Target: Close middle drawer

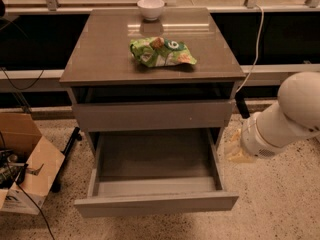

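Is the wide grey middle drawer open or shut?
Open: the wide grey handleless middle drawer is pulled far out, its tray bare. The tool hangs right of it, apart.

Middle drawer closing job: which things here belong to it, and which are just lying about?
For the job: middle drawer, pulled out; gripper, just off its right side.
Lying about: white bowl, green snack bag, cardboard box.

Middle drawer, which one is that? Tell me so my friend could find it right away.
Find the grey cabinet with a green snack bag and a white bowl on top. Under its top drawer, left of the robot's gripper hanging beside the cabinet, is the middle drawer. It alone is pulled far out, showing its grey tray; the one above shows only its front.
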{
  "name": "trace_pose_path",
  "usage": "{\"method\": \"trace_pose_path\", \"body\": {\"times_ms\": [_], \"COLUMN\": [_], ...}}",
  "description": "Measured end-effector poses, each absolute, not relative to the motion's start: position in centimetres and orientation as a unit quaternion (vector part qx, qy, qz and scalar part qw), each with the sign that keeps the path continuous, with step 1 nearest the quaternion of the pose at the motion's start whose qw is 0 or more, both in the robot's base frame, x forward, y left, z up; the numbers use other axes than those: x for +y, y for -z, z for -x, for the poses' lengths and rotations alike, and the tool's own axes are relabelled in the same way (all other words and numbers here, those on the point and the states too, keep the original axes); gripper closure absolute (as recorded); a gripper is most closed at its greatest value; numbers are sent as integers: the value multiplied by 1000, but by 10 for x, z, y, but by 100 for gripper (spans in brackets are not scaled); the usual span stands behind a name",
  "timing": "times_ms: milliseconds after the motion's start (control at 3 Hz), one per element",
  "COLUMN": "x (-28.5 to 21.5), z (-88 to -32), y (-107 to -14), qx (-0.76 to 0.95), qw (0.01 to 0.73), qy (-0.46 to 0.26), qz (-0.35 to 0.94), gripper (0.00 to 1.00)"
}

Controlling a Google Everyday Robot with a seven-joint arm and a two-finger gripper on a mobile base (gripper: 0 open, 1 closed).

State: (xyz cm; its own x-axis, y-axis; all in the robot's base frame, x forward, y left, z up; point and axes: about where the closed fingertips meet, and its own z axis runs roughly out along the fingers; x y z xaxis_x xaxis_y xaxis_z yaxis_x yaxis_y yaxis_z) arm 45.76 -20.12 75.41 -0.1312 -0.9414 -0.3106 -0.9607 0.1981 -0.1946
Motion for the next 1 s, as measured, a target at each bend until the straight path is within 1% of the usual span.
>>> {"method": "trace_pose_path", "body": {"times_ms": [333,667,1000], "x": [-201,-205,-211], "z": [-459,-448,-438], "y": [-745,-729,-686], "qx": [751,755,764], "qw": [186,173,165], "qy": [-28,-32,-48], "qz": [633,631,622], "gripper": [100,100,100]}}
